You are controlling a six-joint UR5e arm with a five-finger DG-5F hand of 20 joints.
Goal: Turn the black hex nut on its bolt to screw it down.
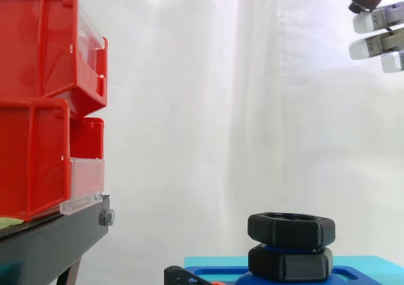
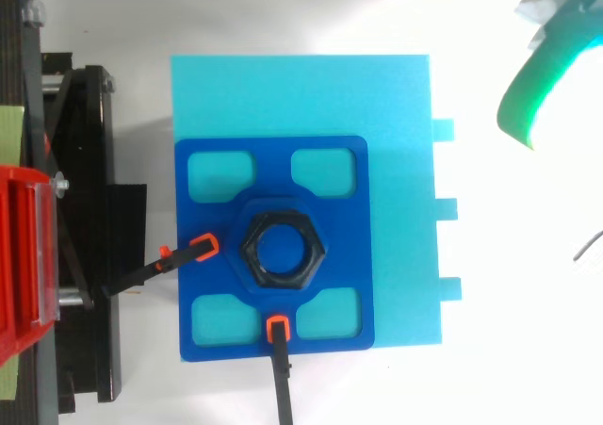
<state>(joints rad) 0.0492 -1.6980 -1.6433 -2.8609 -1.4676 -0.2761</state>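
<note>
The black hex nut (image 1: pixel 290 229) sits on top of its bolt, above a second black hex piece (image 1: pixel 290 263) on the blue fixture plate (image 2: pixel 273 161). From above, the nut (image 2: pixel 282 253) is at the middle of that plate. My hand (image 1: pixel 377 40) hangs high at the upper right, well above and to the right of the nut, touching nothing. Its fingers point left, straight and spread, with glowing white pads. In the top view a green glowing pad of the hand (image 2: pixel 534 90) lies beyond the right edge of the cyan foam block (image 2: pixel 301 95).
Two black clamps with orange tips (image 2: pixel 203 248) (image 2: pixel 277 329) hold the blue plate from the left and the front. Red bins (image 1: pixel 38 108) on a black stand (image 1: pixel 50 241) stand to the left. A white curtain hangs behind.
</note>
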